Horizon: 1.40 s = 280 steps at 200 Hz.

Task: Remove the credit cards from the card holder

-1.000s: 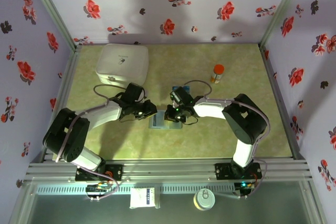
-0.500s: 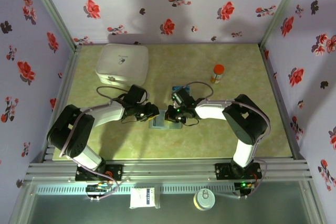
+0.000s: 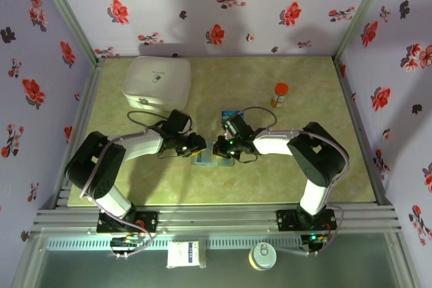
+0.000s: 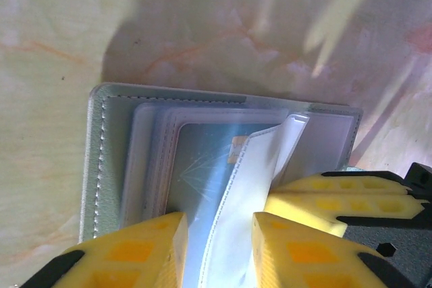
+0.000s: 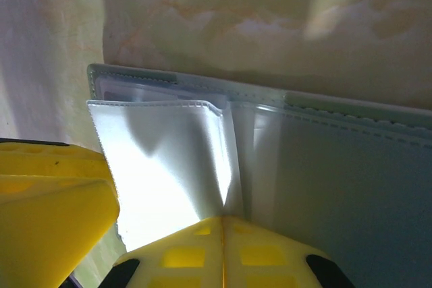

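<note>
Slate grey-blue soft two-panel card holder (image 4: 101, 166) lay open flat between the arms, pale blue plastic credit card (image 4: 202, 166) sleeved inside; left gripper (image 4: 219, 247) stood parted astride the clear plastic sleeve (image 4: 250, 187), right gripper (image 5: 223, 227) clenched at its fold, so any pull was judged liable to drag the holder along
</note>
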Tool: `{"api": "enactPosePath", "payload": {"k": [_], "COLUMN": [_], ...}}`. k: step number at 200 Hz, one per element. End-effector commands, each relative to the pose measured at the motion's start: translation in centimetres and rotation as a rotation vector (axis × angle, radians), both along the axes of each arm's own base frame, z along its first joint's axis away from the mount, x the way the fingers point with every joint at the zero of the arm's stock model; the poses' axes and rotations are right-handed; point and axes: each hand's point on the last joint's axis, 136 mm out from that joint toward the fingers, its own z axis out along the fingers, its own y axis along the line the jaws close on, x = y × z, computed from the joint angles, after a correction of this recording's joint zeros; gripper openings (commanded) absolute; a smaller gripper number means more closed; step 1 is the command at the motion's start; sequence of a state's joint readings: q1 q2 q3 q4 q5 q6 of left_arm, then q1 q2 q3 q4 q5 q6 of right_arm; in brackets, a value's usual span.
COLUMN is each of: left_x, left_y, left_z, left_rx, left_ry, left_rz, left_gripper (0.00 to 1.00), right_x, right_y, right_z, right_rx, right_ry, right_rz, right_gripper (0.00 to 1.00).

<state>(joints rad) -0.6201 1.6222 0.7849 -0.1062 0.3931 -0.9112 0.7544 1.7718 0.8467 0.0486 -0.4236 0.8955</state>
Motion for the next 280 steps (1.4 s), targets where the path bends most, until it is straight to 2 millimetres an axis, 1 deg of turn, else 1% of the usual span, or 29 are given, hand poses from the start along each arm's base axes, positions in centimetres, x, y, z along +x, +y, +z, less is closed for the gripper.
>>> {"api": "enactPosePath", "payload": {"k": [1,27,56,77,89,114,144,180,224,249,267,280], "left_x": [-0.2,-0.1,0.0,0.1,0.1,0.1,0.1,0.0,-0.1,-0.3,-0.3,-0.2], "left_y": [-0.6,-1.1,-1.6,-1.8,-1.9,-2.3,-3.0,-4.2,-6.8,-8.5,-9.4,-9.7], "left_z": [-0.1,0.5,0.8,1.2,1.5,2.1,2.7,2.8,2.4,1.8,1.6,1.6], "left_rx": [0.006,-0.008,-0.016,-0.021,-0.025,-0.029,-0.024,-0.019,-0.019,-0.016,-0.021,-0.029], "left_ry": [0.016,0.007,0.004,-0.002,-0.006,-0.013,-0.023,-0.019,-0.015,-0.007,-0.005,-0.007], "left_rz": [-0.009,-0.014,-0.021,-0.024,-0.025,-0.032,-0.049,-0.071,-0.107,-0.140,-0.153,-0.155], "left_gripper": [0.28,0.21,0.16,0.16,0.16,0.17,0.18,0.24,0.31,0.35,0.38,0.40], "right_x": [-0.7,-0.7,-0.8,-0.8,-0.6,-0.4,-0.1,0.2,0.2,-0.1,-0.4,-0.6], "right_y": [-0.5,-0.5,-0.4,-0.4,-0.4,-1.1,-2.7,-5.0,-8.3,-10.1,-10.7,-10.8], "right_z": [-0.4,-0.4,-0.1,0.7,1.4,2.7,3.8,5.2,6.6,7.2,7.4,7.6], "right_rx": [-0.005,0.000,0.010,0.022,0.025,0.011,-0.020,-0.034,-0.062,-0.087,-0.093,-0.091], "right_ry": [0.030,0.031,0.032,0.018,0.001,-0.035,-0.071,-0.109,-0.156,-0.175,-0.178,-0.175], "right_rz": [-0.006,-0.005,-0.003,-0.001,-0.003,-0.008,-0.030,-0.074,-0.129,-0.153,-0.156,-0.155], "right_gripper": [0.09,0.09,0.10,0.11,0.14,0.18,0.19,0.19,0.20,0.25,0.27,0.27]}}
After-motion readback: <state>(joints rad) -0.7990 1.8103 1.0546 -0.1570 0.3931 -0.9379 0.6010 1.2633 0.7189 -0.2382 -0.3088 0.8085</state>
